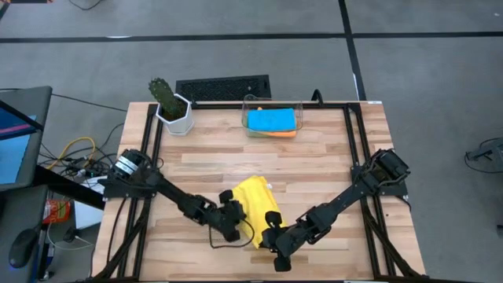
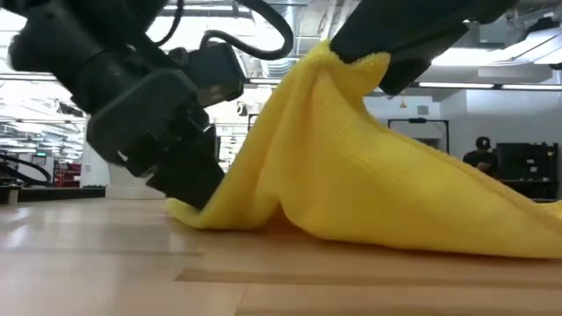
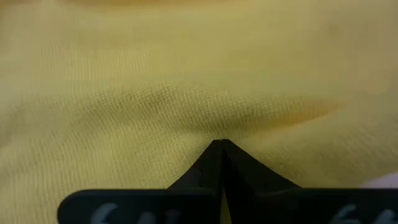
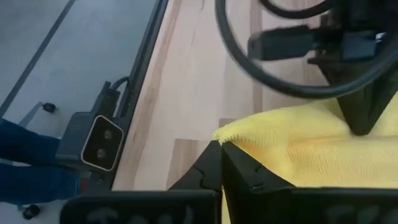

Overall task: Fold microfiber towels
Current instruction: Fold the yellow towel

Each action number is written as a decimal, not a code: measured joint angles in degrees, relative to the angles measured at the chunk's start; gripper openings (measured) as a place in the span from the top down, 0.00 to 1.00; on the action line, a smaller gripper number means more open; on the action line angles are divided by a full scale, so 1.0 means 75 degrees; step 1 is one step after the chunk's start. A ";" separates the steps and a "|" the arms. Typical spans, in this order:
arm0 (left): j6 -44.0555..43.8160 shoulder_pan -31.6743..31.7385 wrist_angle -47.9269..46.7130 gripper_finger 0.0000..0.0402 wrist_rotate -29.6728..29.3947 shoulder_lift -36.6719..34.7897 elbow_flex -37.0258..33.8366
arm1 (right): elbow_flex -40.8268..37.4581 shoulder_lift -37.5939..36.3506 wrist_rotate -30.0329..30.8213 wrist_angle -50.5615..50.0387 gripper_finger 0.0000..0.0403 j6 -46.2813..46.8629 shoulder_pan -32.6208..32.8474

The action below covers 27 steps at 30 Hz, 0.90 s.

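Observation:
The yellow towel [image 1: 253, 196] lies bunched near the table's front edge, between my two grippers. My right gripper [image 4: 219, 144] is shut on one corner and holds it up as a peak [image 2: 338, 61]. My left gripper [image 2: 198, 189] is shut low at the towel's edge by the tabletop, and yellow cloth [image 3: 186, 74] fills its wrist view. From the peak the towel [image 2: 457, 202] slopes down and its spread part rests on the wood. Blue, orange and green towels [image 1: 272, 122] lie stacked in the clear bin at the back. My left gripper pinches a small pucker of the towel [image 3: 217, 132] at its fingertips, slanting down from the table's left. That part of the cloth [image 2: 189, 215] lies on the tabletop. My right gripper pinches the towel's corner [image 4: 219, 133] between its two fingers, and the corner's tip sticks out past them. The fingers slant down from the table's right. The corner is lifted clear, and the cloth [image 2: 351, 149] hangs from it in a slack slope to the table.
A clear bin [image 1: 250, 106] stands at the back middle. A potted cactus [image 1: 171, 106] stands at the back left, with a keyboard [image 1: 222, 86] on the floor beyond the table. Bare wood [image 1: 236, 157] lies between the bin and the yellow towel.

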 joint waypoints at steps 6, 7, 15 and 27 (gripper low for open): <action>0.0463 0.0065 -0.0735 1.00 0.0842 -0.1215 -0.0031 | 0.0000 0.0000 -0.0018 0.0011 0.92 -0.0006 -0.0153; 0.0462 0.0026 -0.0948 1.00 0.0828 -0.1467 -0.0024 | 0.0000 -0.0001 -0.0017 0.0016 0.92 -0.0006 -0.0171; -0.0459 -0.0498 -0.0996 1.00 -0.0159 -0.2221 -0.0014 | 0.0002 0.0006 -0.0290 0.0307 0.93 -0.0372 -0.0276; -0.1373 -0.1098 -0.0448 1.00 -0.0372 -0.1248 -0.0010 | 0.1204 0.0898 -0.1283 -0.0357 0.92 -0.1158 -0.0849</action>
